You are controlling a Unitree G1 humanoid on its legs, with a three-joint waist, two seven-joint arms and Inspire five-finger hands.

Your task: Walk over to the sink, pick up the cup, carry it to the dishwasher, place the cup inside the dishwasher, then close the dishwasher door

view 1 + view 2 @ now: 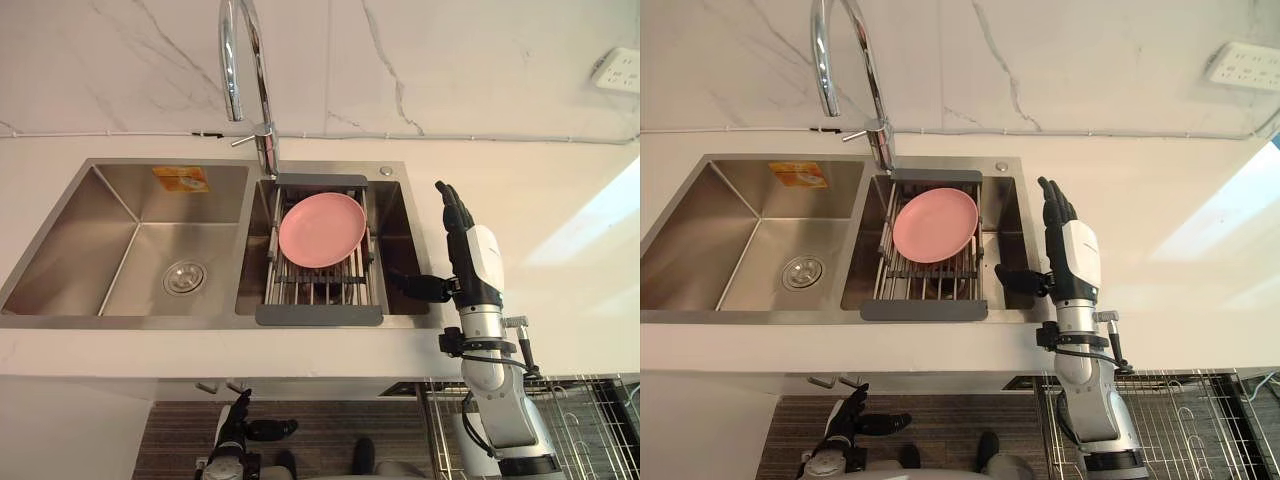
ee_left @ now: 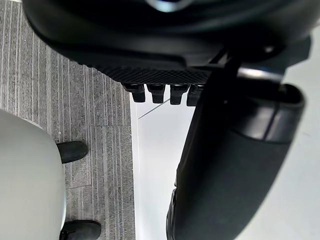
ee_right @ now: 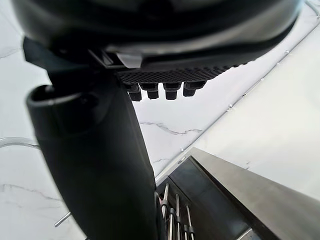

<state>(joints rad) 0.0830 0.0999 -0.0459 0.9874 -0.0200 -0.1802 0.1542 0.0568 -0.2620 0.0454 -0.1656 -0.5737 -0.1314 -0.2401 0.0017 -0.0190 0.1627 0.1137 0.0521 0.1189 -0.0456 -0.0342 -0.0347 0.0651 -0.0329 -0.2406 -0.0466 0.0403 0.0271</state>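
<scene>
My right hand (image 1: pixel 470 250) hovers over the white counter at the right rim of the steel sink (image 1: pixel 60 270). Its fingers are straight and it is open, with the thumb (image 1: pixel 425 287) reaching out over the right basin and holding nothing. In the right wrist view the thumb (image 3: pixel 95 165) stands before the sink's rim (image 3: pixel 240 190). A pink plate (image 1: pixel 322 229) leans in a grey wire rack (image 1: pixel 320 295) set across that basin. My left hand (image 1: pixel 240 415) hangs low in front of the counter, well above the floor, open and empty.
A tall chrome faucet (image 1: pixel 245 70) rises between the two basins. The left basin has a round drain (image 1: pixel 185 277). Below the counter at the right, a wire dishwasher basket (image 1: pixel 590 420) is pulled out. A wall socket (image 1: pixel 618 70) sits on the marble wall.
</scene>
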